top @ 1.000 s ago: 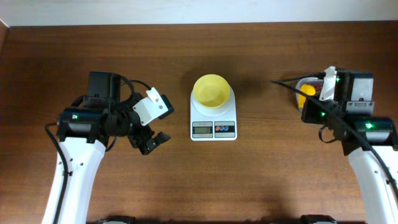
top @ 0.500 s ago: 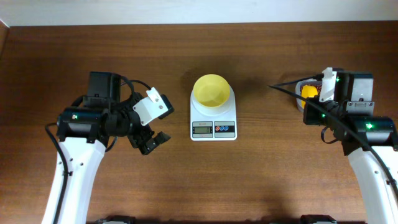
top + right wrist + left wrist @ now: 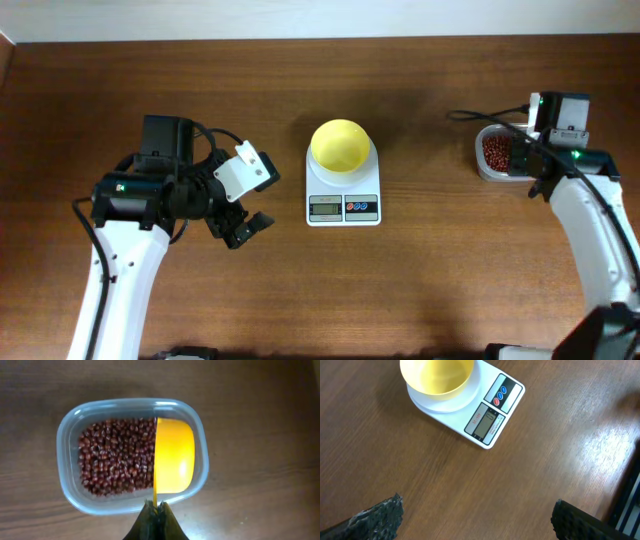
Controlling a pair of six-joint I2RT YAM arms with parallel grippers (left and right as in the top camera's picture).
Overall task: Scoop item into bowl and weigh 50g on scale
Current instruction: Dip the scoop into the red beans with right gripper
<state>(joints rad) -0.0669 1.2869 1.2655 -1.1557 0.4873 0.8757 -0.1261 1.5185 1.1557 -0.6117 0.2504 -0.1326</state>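
Over the container (image 3: 65,445), my right gripper (image 3: 156,510) pinched the scoop (image 3: 174,455) thinly; I reckoned a twist could spill beans (image 3: 117,455). Left gripper (image 3: 475,520) gaped wide.

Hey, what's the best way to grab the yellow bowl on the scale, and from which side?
Take the bowl by its rim, straight down from above, one finger inside, one outside. It sits upright and empty on the scale, so the thin lip is free, while the rounded wall would probably slip. Its left edge lies nearest the open left gripper.
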